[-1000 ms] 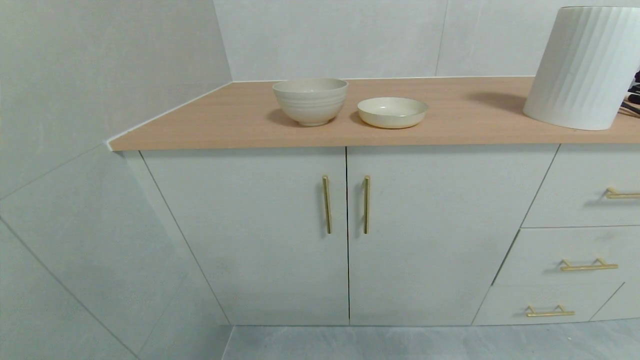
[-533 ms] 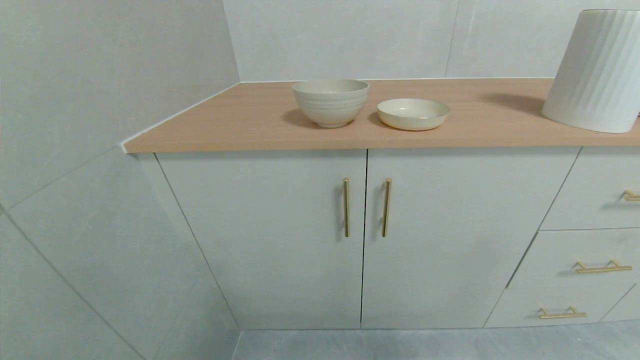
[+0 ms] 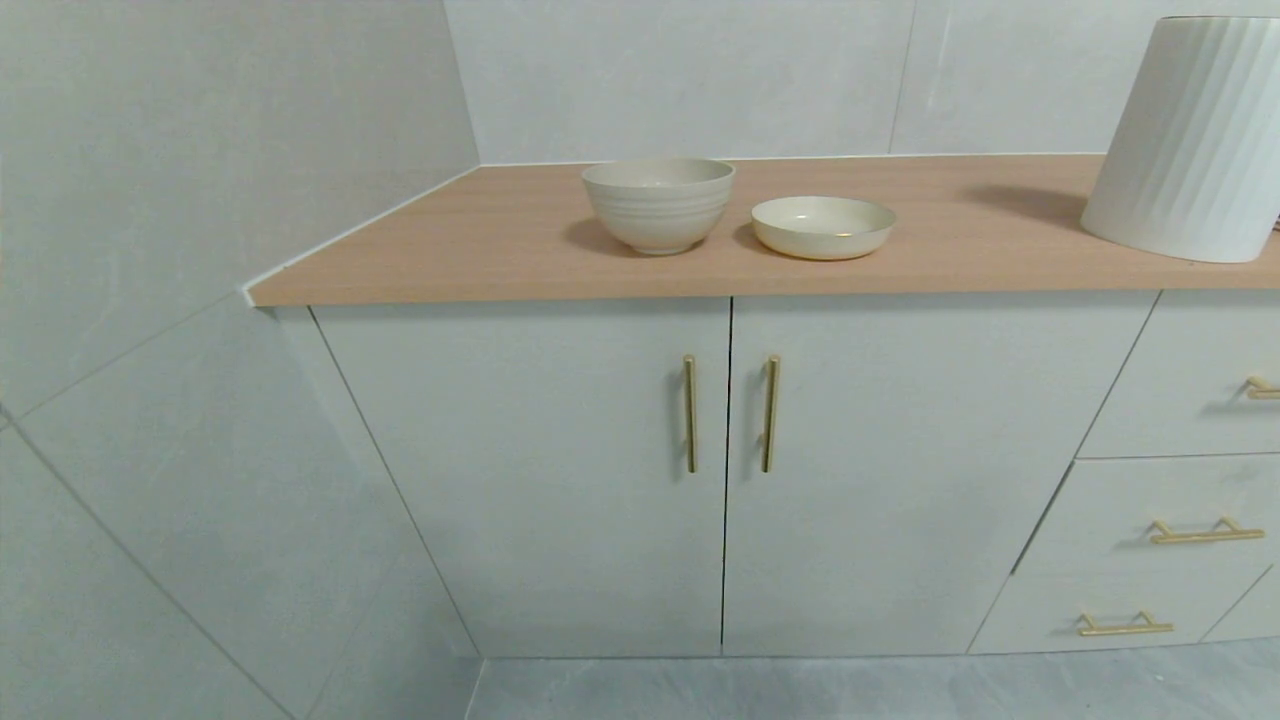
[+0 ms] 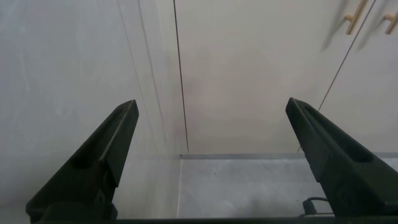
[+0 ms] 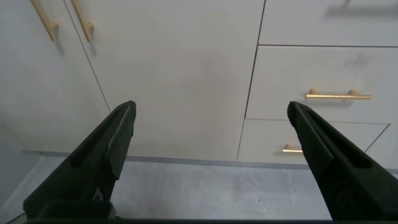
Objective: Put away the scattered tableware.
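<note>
A deep beige ribbed bowl stands on the wooden countertop, with a shallow cream dish just to its right. Below them are two shut cabinet doors with vertical gold handles. My left gripper is open and held low, facing the cabinet's left end and the floor. My right gripper is open too, also low, facing the cabinet front near the drawers. Nothing is between the fingers of either one.
A tall white ribbed container stands on the counter at the right. A stack of drawers with gold handles is right of the doors. A tiled wall closes in the left side. Grey floor lies in front.
The whole head view has shifted, so the camera has moved; the bowl and dish now sit further right in the picture. Neither dish has moved on the counter.
</note>
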You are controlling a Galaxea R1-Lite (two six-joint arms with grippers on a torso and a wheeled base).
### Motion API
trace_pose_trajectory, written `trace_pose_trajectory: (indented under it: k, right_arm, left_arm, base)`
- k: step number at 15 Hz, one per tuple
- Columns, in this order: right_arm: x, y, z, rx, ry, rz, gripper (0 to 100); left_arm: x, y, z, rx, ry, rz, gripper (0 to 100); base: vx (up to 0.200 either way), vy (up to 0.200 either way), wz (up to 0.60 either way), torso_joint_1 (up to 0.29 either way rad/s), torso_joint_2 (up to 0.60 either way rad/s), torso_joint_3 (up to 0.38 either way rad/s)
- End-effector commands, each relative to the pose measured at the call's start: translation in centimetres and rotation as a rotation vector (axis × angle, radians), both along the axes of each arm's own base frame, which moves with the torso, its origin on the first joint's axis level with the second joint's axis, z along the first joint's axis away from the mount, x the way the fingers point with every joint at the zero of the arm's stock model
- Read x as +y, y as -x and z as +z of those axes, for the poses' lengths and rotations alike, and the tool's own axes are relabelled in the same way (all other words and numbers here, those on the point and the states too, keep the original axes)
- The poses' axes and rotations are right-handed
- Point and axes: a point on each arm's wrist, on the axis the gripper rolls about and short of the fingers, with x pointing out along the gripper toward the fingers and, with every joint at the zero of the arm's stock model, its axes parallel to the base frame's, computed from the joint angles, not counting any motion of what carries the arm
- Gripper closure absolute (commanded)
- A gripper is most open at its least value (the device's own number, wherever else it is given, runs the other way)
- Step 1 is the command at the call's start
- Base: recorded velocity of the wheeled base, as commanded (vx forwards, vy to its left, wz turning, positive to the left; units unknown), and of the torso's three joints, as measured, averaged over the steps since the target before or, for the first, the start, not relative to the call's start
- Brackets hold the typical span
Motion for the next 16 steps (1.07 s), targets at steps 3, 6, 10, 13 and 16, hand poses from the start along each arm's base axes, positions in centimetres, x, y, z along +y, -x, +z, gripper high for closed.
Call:
trace_pose_trajectory:
  k: [3,6,10,13,16]
  right_arm:
    - [0.0,0.0,0.0,-0.001,0.003,0.004,0]
    - [0.2,1.1,4.0,-0.107,-0.058,0.121,0]
    - [0.8,-1.1,7.0,0.062,-0.077,0.406,0]
    - [1.1,-4.0,9.6,0.189,-0.105,0.524,0]
    - [3.3,-10.1,12.5,0.399,-0.111,0.768,0]
  left_arm:
    - [0.0,0.0,0.0,0.002,0.0,0.0,0]
    - [0.0,0.0,0.0,0.0,0.0,0.0,0]
    - [0.0,0.0,0.0,0.002,-0.001,0.0,0]
    - [0.0,0.0,0.0,0.002,-0.001,0.0,0]
    - [0.0,0.0,0.0,0.002,-0.001,0.0,0]
  base:
    - [0.0,0.0,0.0,0.0,0.0,0.0]
    - [0.0,0.0,0.0,0.0,0.0,0.0]
    - [0.0,0.0,0.0,0.0,0.0,0.0]
    - [0.0,0.0,0.0,0.0,0.0,0.0]
    - [0.0,0.0,0.0,0.0,0.0,0.0]
